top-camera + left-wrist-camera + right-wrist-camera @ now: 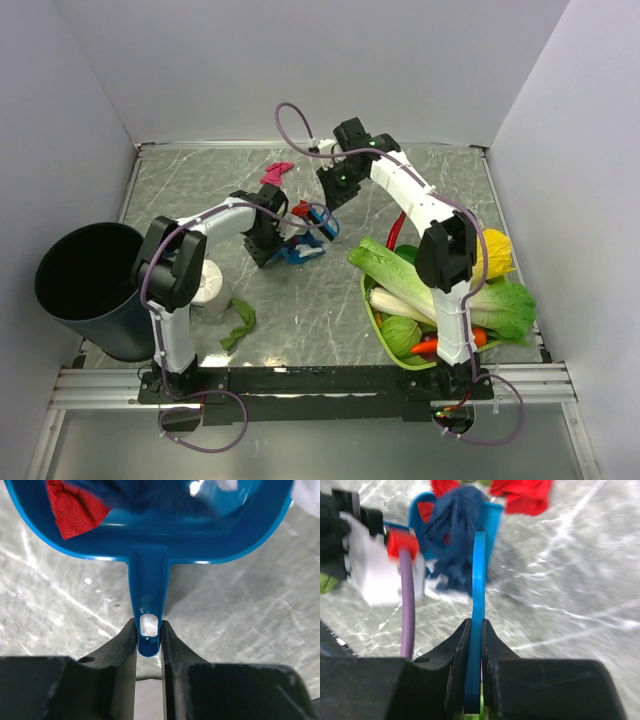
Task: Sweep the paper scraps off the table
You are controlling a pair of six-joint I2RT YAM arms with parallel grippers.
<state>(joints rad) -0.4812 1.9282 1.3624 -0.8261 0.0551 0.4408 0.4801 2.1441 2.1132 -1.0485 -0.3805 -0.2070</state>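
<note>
marble table (300, 300): magenta scrap (275, 173) far side, green scrap (240, 322) beside tissue roll (210, 288), vegetable basket (372, 312) right

Blue dustpan (210, 535), blue brush (479, 580), red paper scraps (72, 507), grey pale-veined marble table (300, 310)

The blue dustpan (200, 535) runs off the left wrist view's top edge, cutting off its red scrap (75, 507). In the right wrist view, the purple cable (407, 605) and white block (372, 570) are blurred.
</note>
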